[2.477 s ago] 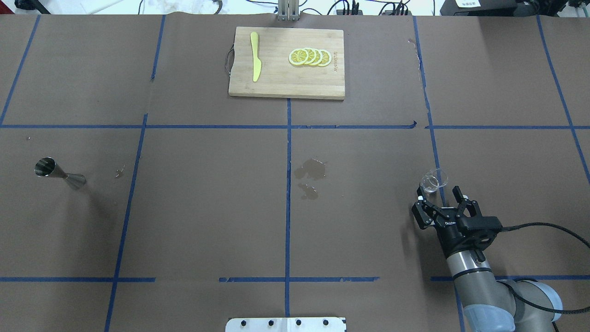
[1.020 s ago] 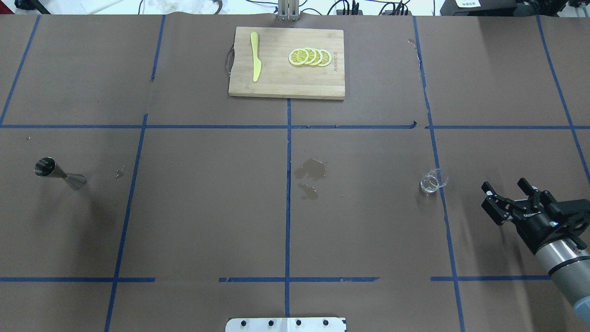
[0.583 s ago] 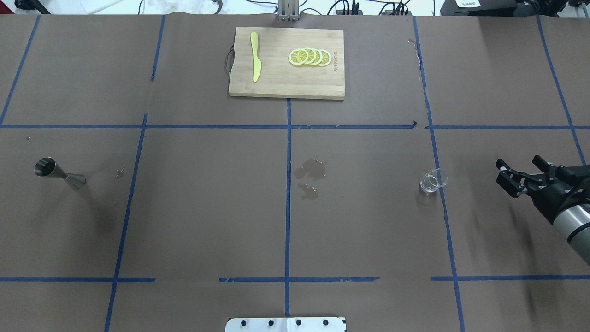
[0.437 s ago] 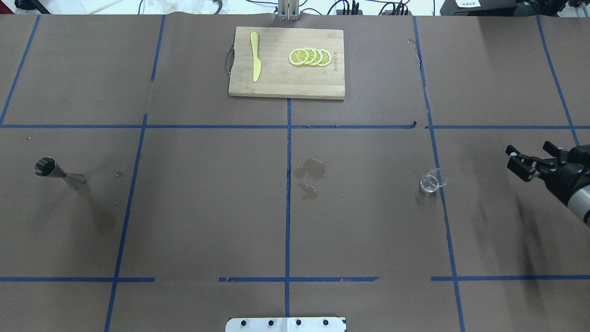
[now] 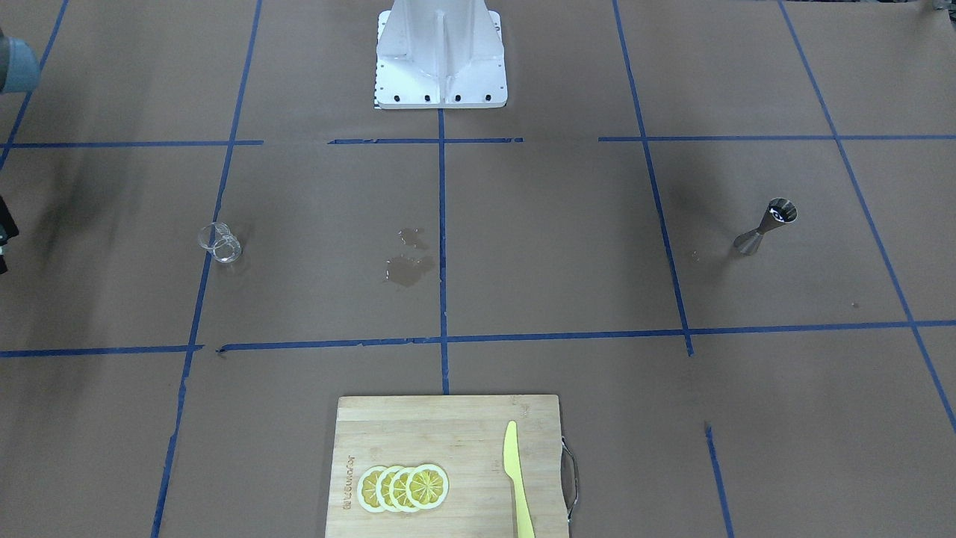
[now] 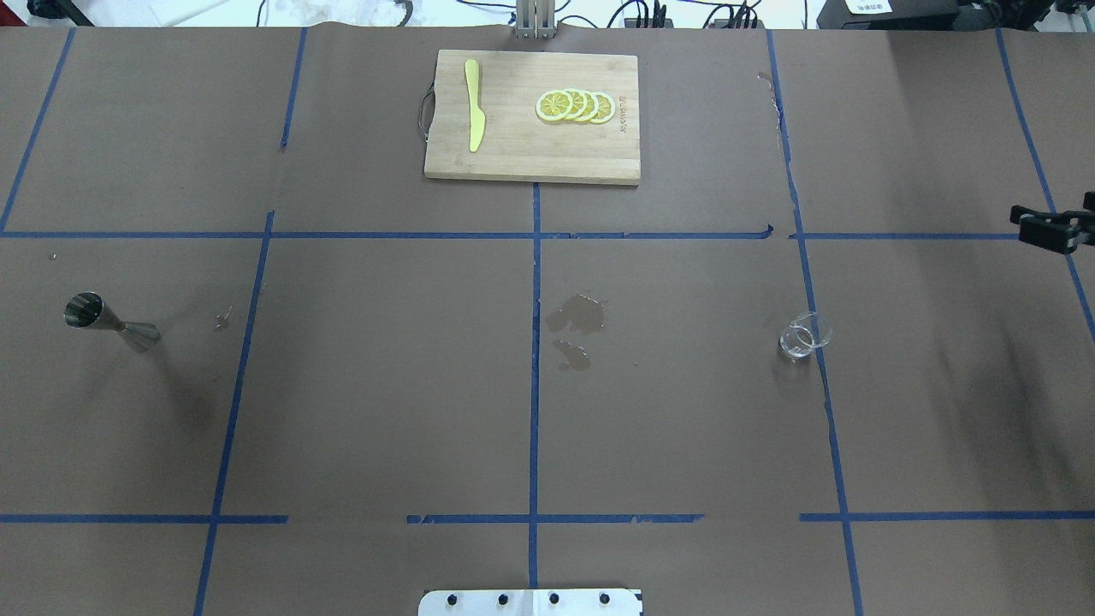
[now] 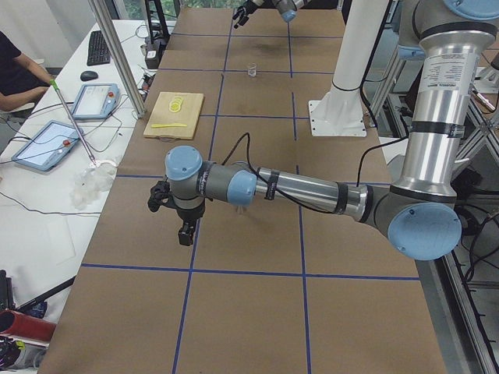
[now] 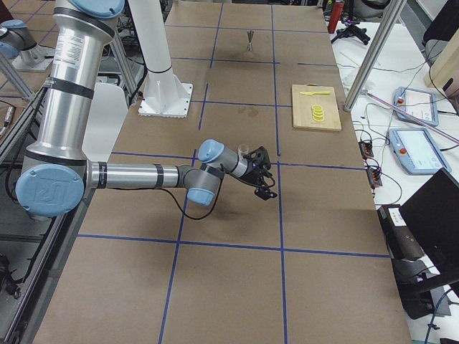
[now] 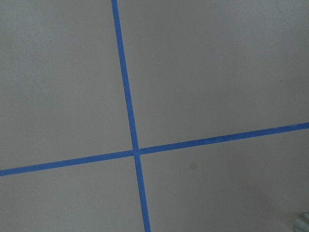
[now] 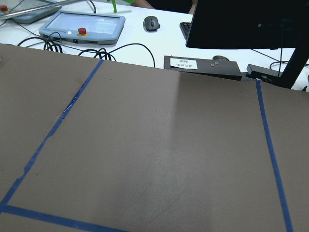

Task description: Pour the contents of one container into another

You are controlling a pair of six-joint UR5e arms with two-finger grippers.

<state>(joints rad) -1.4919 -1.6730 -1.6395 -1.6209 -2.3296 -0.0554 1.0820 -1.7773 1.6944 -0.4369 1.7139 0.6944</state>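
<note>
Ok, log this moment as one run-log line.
glass cup: upright on table, ungripped | jigger: upright, robot's left side, ungripped | right gripper: open, empty, away from glass cup | left gripper: state unclear | wet patches: mid-table

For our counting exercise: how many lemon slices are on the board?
4 lemon slices, overlapping in one row on the cutting board beside the yellow knife; another could hide beneath.

On the worktop [image 6: 385, 402], the jigger [image 6: 107, 318] stands far to the robot's left and the glass cup [image 6: 804, 334] well to its right, with a spill [image 6: 577, 315] between them. At the far edge lies a cutting board [image 6: 530, 162], with a knife [image 6: 473, 107] on it left of the lemon slices [image 6: 575, 105].
</note>
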